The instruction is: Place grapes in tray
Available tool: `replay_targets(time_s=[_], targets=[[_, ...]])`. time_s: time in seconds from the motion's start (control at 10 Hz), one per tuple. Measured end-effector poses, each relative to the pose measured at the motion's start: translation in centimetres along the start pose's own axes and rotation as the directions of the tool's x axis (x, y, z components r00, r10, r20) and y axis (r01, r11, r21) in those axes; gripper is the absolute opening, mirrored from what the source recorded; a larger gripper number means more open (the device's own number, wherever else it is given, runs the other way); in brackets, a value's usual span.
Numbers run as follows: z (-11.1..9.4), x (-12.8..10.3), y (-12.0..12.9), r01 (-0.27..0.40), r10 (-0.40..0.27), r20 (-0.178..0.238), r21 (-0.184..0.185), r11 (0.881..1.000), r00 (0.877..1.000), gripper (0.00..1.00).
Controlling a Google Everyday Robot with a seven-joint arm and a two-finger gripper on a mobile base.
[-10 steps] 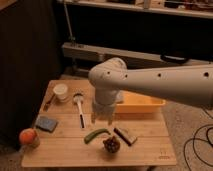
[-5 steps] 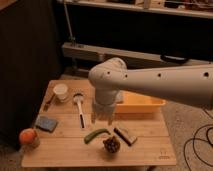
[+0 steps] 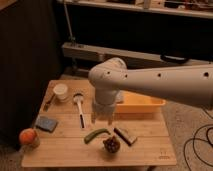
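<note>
Tool [image 3: 103, 118]: jaws wide, empty, hanging behind-left of the grapes [image 3: 112, 144].
Risk: descending off-centre could nudge the green pepper [image 3: 96, 134] just left of the grapes.

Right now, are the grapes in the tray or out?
Out. The grapes sit on the table near its front, apart from the tray at the back. The gripper hangs open and empty above the table between them.

Gripper [image 3: 103, 119] hanging over table [image 3: 60, 152] centre, jaws apart. Just in front: green pepper [image 3: 96, 135], grapes [image 3: 112, 144], dark block [image 3: 125, 136] crowded together. Tray [image 3: 143, 111] open from above, left end under arm.
</note>
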Motion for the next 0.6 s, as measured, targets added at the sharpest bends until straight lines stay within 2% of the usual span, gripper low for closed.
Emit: replay_targets(time_s=[0.5, 0.6], targets=[[-0.01, 0.0, -0.03, -0.002, 0.002, -0.003, 0.002, 1.0, 1.0, 0.52], [-0.06, 0.1, -0.32, -0.025, 0.025, -0.01, -0.005, 1.0, 1.0, 0.52]])
